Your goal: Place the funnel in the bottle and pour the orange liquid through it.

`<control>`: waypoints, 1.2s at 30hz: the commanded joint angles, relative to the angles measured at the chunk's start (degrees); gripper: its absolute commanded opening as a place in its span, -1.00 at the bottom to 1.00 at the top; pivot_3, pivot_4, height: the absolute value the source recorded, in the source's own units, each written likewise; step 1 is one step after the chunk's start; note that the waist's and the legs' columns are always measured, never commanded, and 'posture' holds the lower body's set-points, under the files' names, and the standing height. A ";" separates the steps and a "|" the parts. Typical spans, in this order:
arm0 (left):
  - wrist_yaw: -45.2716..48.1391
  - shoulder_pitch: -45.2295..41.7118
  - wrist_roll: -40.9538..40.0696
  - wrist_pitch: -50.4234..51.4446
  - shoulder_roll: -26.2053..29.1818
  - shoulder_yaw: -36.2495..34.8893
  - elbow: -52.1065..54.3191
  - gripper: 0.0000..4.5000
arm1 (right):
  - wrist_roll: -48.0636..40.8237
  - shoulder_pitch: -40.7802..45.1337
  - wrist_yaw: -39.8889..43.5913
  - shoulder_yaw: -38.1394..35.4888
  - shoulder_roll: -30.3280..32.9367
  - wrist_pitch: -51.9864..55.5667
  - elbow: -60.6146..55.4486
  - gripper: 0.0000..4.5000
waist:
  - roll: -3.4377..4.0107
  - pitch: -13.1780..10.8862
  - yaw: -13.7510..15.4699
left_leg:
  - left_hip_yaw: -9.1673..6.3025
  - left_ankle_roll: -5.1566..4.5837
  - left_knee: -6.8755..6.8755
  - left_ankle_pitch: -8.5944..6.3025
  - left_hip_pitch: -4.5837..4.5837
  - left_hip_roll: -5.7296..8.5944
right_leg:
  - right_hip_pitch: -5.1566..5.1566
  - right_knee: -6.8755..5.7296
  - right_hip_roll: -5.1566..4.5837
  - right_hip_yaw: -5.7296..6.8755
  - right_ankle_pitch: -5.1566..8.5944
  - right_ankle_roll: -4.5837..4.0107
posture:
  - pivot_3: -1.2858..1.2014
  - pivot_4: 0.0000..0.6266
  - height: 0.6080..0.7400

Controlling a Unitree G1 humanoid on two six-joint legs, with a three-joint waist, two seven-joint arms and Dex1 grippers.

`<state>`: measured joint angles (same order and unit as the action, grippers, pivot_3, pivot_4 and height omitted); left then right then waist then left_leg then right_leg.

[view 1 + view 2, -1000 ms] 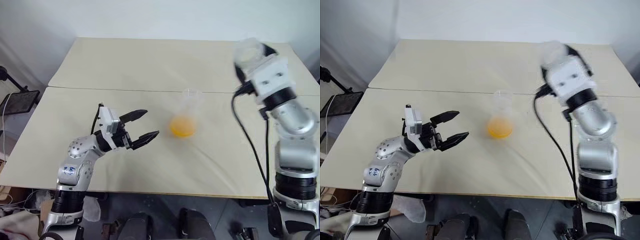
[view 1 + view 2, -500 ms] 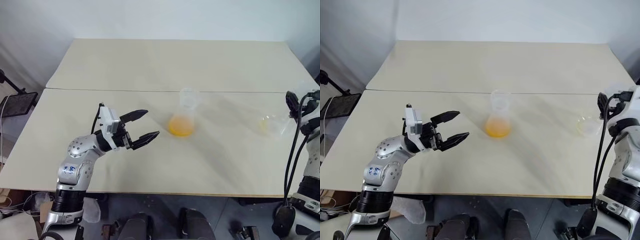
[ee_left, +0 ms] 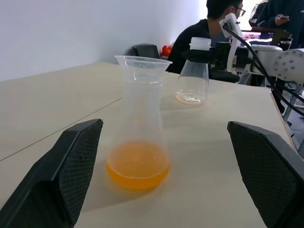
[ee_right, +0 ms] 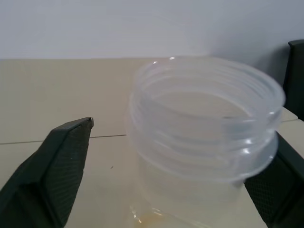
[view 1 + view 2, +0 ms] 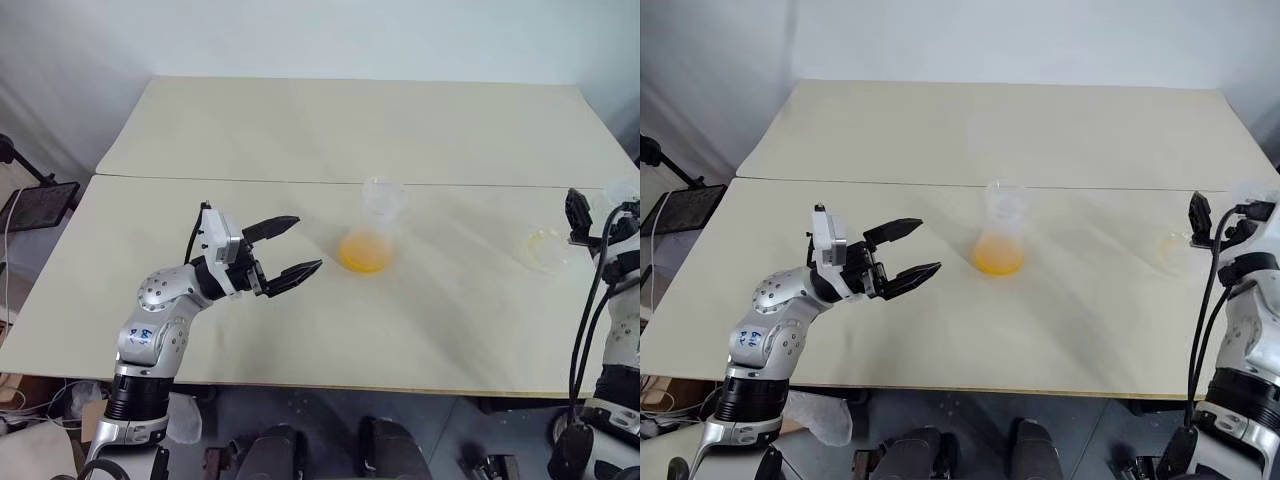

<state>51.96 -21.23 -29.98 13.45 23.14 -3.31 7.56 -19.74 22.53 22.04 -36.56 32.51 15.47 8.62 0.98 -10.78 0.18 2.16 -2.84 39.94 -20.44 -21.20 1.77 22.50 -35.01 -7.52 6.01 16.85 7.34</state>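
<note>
Funnel point(image 3: 142, 63): seated in bottle point(image 3: 138, 123).
Orange liquid point(image 3: 137, 165): poured in.
Flask point(image 3: 192, 78): emptied; right gripper point(image 4: 171, 175) released.
Left gripper point(image 5: 291, 248): spread, empty.

Two beige tables point(image 5: 300, 130) pushed together, plain white wall point(image 5: 300, 35) behind, seated person point(image 3: 209, 28) beyond.

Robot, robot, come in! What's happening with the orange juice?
Both grippers open. Orange liquid sits in the bottle, funnel on top. Emptied flask stands between right gripper's fingers.
</note>
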 commanded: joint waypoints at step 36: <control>5.61 16.05 2.42 -6.58 16.09 -10.42 1.61 1.00 | -16.85 -39.77 52.26 4.15 11.77 -13.97 -26.98 0.99 | -0.11 -0.02 1.28 | -0.10 -0.02 -0.17 -0.08 0.11 -0.08 | -0.21 0.58 -0.37 -0.12 0.00 -0.01 | 0.03 -0.52 1.00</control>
<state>58.02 -5.49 -27.75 8.70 38.68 -11.90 6.73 -36.91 -17.68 73.23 -32.45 44.76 4.02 -18.86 0.88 -10.80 1.45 2.06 -2.86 39.76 -20.52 -21.09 1.69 22.30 -34.43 -7.89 5.90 16.85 7.32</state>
